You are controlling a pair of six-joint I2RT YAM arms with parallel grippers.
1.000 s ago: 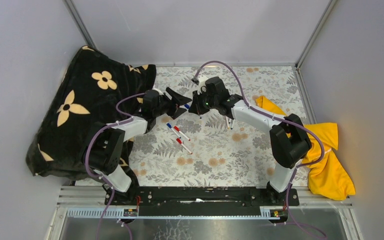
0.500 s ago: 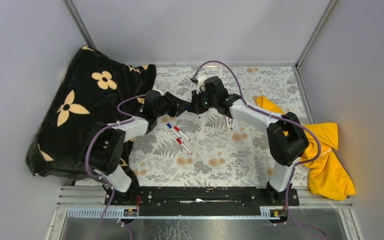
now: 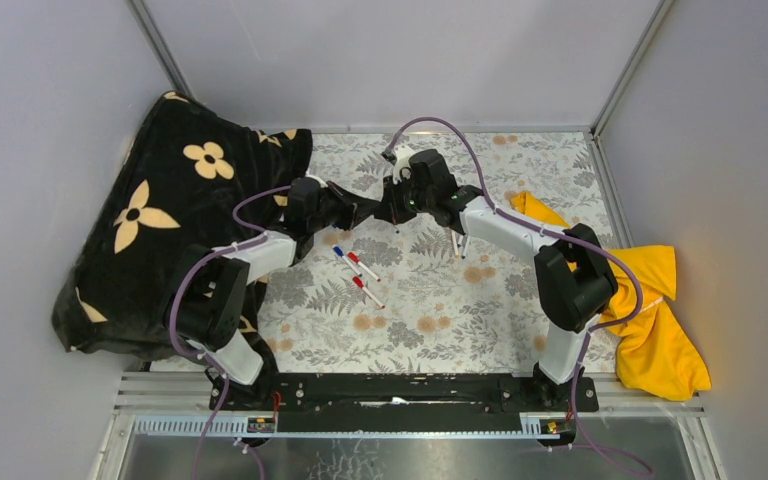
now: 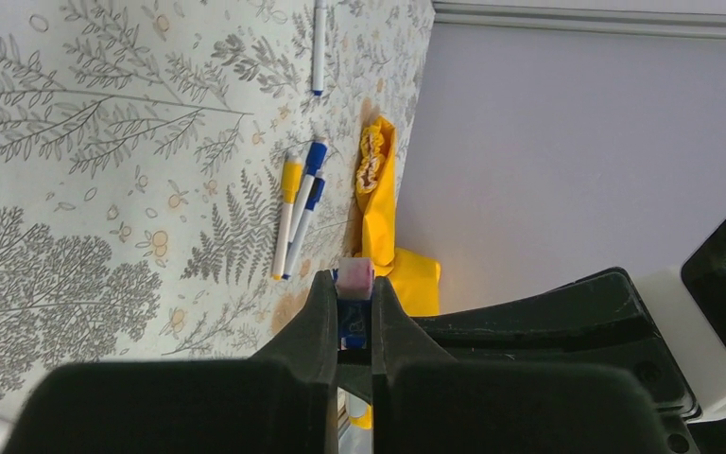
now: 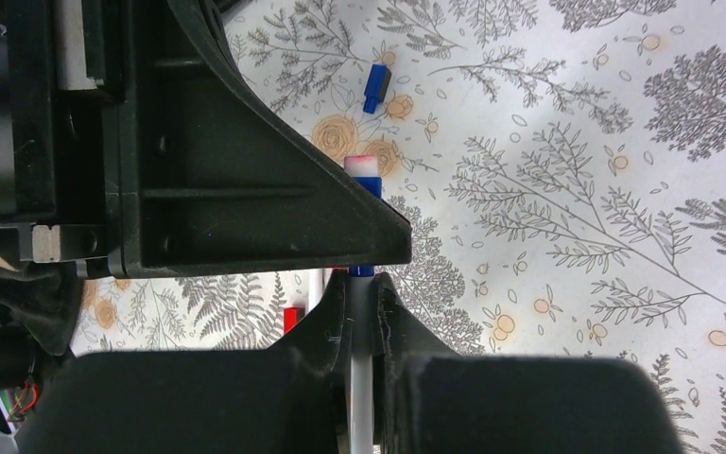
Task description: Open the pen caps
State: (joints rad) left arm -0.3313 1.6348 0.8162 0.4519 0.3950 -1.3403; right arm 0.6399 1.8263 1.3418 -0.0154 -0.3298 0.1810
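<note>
The top camera looks down from behind the arm bases [image 3: 400, 392] over the whole desk [image 3: 430, 320]. The wrist cameras sit close behind the left gripper [image 4: 352, 326] and right gripper [image 5: 361, 293], sharing the blue cap [image 4: 354, 317].

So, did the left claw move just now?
Yes. The left gripper closed inward on the blue cap, while the three loose pens nearby stayed put.

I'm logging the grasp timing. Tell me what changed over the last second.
The left gripper, open a second ago, closed on the blue cap of the pen that the right gripper holds. The right gripper stayed shut on that pen; the loose pens did not move.
</note>
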